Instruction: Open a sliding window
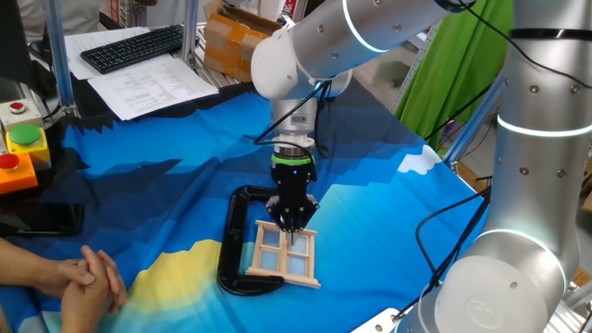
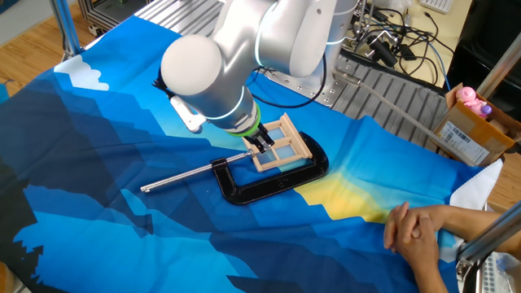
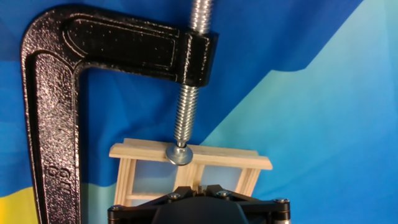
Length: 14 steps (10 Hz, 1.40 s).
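Sliding window (image 1: 287,253) under closed gripper (image 1: 291,225)

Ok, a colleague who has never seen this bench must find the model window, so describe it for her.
On the blue cloth, below the silver arm's gripper, lies a black C-clamp. The sliding window lies inside its curve: a small frame of pale bare wood whose cross bars make four bluish panes. Only it is wooden; the clamp is black metal with a threaded rod.

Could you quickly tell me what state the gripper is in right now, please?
Gripper: closed, fingertips together and down on the sliding window inside the black C-clamp; it grips nothing that can be seen.
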Each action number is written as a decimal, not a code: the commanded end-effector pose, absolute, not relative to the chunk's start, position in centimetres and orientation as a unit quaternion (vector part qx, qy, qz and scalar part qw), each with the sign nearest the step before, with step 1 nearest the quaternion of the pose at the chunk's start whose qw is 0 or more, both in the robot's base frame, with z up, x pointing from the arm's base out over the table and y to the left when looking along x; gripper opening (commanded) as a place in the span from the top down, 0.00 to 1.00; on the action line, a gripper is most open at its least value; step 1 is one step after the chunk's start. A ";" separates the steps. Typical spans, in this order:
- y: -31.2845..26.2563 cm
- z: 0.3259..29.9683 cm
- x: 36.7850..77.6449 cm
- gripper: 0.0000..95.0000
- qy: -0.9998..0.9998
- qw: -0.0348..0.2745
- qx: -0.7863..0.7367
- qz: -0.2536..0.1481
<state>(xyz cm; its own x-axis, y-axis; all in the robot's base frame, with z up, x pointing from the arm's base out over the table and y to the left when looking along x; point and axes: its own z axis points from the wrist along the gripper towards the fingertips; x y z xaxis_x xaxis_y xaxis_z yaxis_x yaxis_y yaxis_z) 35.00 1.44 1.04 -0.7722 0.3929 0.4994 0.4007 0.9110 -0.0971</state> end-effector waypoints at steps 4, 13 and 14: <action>1.7 1.4 35.0 1.00 -0.938 0.275 -0.213 -0.007; 1.7 1.2 35.0 1.00 -0.937 0.274 -0.215 -0.001; 1.2 1.3 35.0 1.00 -0.937 0.276 -0.213 -0.005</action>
<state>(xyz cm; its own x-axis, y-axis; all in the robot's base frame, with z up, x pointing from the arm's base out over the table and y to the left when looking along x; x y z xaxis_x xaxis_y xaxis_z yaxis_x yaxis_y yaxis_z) 34.92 1.10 1.31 -0.7583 0.3964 0.5176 0.4010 0.9096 -0.1091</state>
